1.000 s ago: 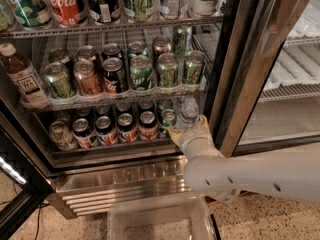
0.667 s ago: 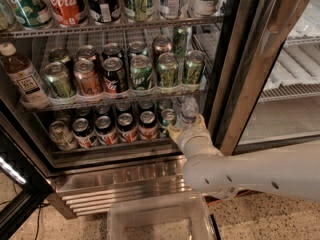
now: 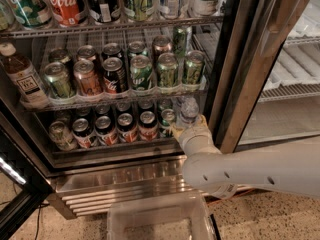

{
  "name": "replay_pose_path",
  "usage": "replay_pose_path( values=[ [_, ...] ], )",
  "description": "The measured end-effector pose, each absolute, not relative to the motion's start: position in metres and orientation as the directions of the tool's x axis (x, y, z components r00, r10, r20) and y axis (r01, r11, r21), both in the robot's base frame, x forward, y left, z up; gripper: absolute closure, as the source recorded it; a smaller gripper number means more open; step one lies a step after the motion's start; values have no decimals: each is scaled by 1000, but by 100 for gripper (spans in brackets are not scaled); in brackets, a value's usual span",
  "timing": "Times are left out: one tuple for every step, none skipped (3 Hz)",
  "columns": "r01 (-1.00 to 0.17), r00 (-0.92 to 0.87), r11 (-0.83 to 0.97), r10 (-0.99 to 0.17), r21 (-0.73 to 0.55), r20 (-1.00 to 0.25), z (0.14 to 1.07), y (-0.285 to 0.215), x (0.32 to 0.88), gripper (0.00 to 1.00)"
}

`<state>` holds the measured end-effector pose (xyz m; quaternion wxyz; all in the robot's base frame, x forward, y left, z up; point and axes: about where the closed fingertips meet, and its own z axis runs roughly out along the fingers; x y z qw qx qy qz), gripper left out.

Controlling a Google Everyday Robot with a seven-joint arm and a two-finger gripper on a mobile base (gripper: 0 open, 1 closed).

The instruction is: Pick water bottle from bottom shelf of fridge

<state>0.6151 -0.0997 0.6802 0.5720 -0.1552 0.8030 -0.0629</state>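
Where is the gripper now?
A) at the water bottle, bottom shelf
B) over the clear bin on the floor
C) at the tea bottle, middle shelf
A: the gripper is against the water bottle, right of the soda cans on the bottom shelf.

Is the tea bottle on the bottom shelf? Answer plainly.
No, the tea bottle stands far left on the rack above, while the gripper is at the water bottle at the right end of the bottom shelf.
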Motion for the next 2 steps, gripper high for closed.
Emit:
replay_pose_path(
  values=[
    [-151,-314,948,-313,-278,-896,674,-107,621,35],
    [-145,-324,951,-305,-272,-895,668,-108,628,34]
  ],
)
